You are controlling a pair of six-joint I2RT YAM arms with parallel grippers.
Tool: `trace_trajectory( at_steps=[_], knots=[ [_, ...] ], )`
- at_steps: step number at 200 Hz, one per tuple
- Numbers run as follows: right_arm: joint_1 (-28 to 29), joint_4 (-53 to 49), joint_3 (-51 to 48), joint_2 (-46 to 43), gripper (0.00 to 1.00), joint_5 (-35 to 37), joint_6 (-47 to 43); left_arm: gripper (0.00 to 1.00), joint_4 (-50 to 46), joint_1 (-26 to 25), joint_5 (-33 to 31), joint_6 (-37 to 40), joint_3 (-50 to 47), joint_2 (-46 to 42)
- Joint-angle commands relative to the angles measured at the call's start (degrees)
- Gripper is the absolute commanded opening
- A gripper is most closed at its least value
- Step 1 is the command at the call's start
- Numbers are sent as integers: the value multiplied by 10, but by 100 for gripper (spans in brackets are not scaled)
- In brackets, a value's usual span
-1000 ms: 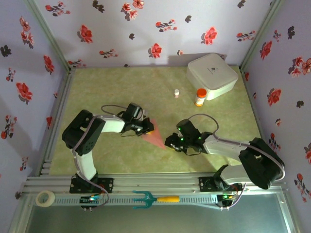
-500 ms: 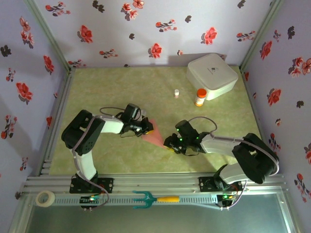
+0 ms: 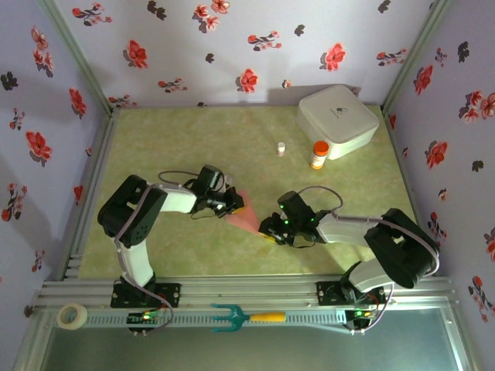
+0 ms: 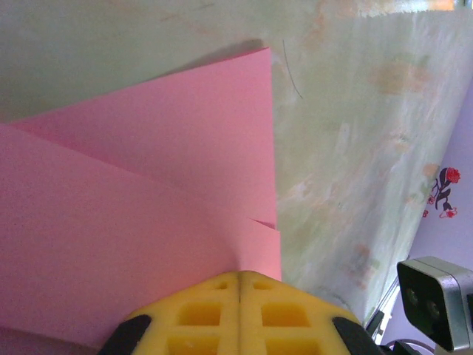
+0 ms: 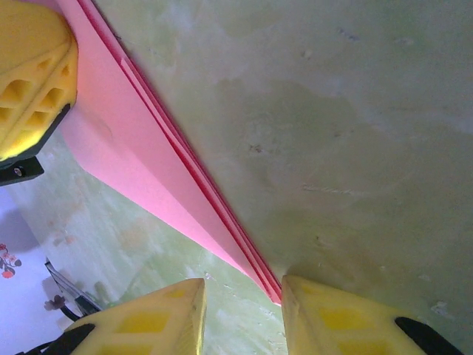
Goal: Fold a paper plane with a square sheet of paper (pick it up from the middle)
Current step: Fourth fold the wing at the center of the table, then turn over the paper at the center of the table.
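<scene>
The square sheet of paper lies folded into a slim salmon-pink paper plane [image 3: 247, 219] on the green table mat, its sharp tip pointing toward the right arm. My left gripper [image 3: 236, 205] is shut on the plane's wide end. In the left wrist view the yellow fingertips [image 4: 222, 292] meet on the pink folds [image 4: 148, 185]. My right gripper [image 3: 268, 229] is low at the tip. In the right wrist view that gripper [image 5: 244, 299] stands open, and the layered pink tip [image 5: 275, 291] ends between its fingers, close to the right finger [image 5: 332, 318]. The left gripper's yellow finger [image 5: 29, 74] shows at the top left.
A white rounded box [image 3: 338, 120] sits at the back right, with an orange-capped bottle [image 3: 318, 154] and a small white vial [image 3: 281, 148] in front of it. On the near rail lie a teal fork with a yellow handle [image 3: 244, 316] and a tape roll [image 3: 72, 315].
My right gripper has crept a little to the left, closer to the paper's tip. The left gripper has stayed shut on the paper and has hardly moved.
</scene>
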Motion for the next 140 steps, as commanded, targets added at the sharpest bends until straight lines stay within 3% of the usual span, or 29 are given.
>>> trace_trajectory(
  at_steps=[1, 44, 96, 140],
  knots=[
    [4, -33, 11, -1, 34, 7, -13, 0, -25, 5, -3, -6, -11, -5],
    [4, -85, 3, -35, 34, 20, -24, 0, -25, 6, -5, -9, -12, -6],
    [5, 9, -4, 10, 33, -31, 3, 0, -23, 7, 0, -20, -12, 4],
    [4, 32, -3, 21, 32, -17, 2, 0, -22, 7, 3, -22, -14, 8]
  ],
)
